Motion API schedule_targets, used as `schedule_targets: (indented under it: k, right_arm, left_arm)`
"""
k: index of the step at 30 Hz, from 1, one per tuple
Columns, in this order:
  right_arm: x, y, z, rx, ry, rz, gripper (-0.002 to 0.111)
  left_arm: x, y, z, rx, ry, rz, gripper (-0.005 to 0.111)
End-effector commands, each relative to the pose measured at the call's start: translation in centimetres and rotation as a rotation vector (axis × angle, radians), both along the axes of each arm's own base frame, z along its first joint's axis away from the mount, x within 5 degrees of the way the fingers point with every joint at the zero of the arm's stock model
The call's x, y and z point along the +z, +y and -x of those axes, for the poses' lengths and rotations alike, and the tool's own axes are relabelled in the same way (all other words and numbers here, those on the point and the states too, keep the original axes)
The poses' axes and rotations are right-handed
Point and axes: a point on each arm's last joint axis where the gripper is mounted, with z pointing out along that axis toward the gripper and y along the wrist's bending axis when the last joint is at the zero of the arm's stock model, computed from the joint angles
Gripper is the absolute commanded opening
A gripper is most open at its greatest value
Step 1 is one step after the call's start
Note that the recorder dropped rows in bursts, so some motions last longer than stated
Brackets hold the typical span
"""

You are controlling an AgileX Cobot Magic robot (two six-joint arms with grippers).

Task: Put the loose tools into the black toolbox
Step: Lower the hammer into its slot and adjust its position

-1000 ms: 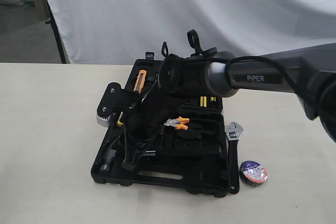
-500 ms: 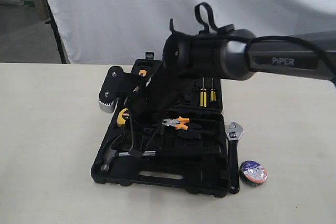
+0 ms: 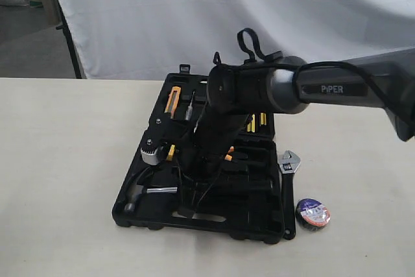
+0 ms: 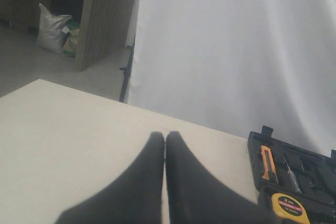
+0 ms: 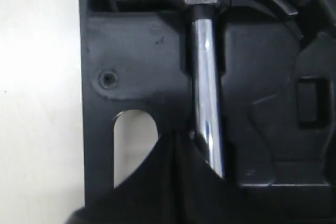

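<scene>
Closes right hand (image 5: 176, 182) fully, empty, just beside shaft of hammer (image 3: 155, 190), now seated in black toolbox (image 3: 256, 224). Leaves wrench (image 3: 287, 173) & tape roll (image 3: 312, 213) on worktop (image 3: 65, 160), nxt up. Keeps left hand (image 4: 165, 177) pinched closed.

R arm rose off the toolbox (image 3: 259, 217), then dropped again & swung toward its middle. R pincer (image 5: 176, 141) went from open to shut. Arm now hides most of the orange-handled pliers (image 3: 229, 152). Orange utility knife (image 3: 172, 100) near toolbox's rear-left corner is uncovered.
</scene>
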Motion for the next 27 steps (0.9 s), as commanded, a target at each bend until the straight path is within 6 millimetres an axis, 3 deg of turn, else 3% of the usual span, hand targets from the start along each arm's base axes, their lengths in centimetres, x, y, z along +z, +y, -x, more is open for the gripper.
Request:
schedule_targets:
  k: [1, 9, 11, 17, 27]
  right_arm:
    - [-1.3, -0.5, -0.2, 0.005, -0.001, 0.056, 0.000]
    - [3.8, -0.3, 0.3, -0.027, -0.053, -0.070, 0.000]
    - [3.4, -0.3, 0.2, -0.029, -0.054, -0.067, 0.000]
    - [-1.4, -0.6, -0.6, -0.020, -0.046, 0.076, 0.000]
    - [-1.7, -0.9, -0.5, -0.040, -0.030, 0.110, 0.000]
  left_arm:
    - [0.2, 0.1, 0.1, 0.026, -0.013, -0.002, 0.001]
    - [0.2, 0.1, 0.1, 0.026, -0.013, -0.002, 0.001]
    - [0.2, 0.1, 0.1, 0.026, -0.013, -0.002, 0.001]
    - [0.2, 0.1, 0.1, 0.026, -0.013, -0.002, 0.001]
    - [0.2, 0.1, 0.1, 0.026, -0.013, -0.002, 0.001]
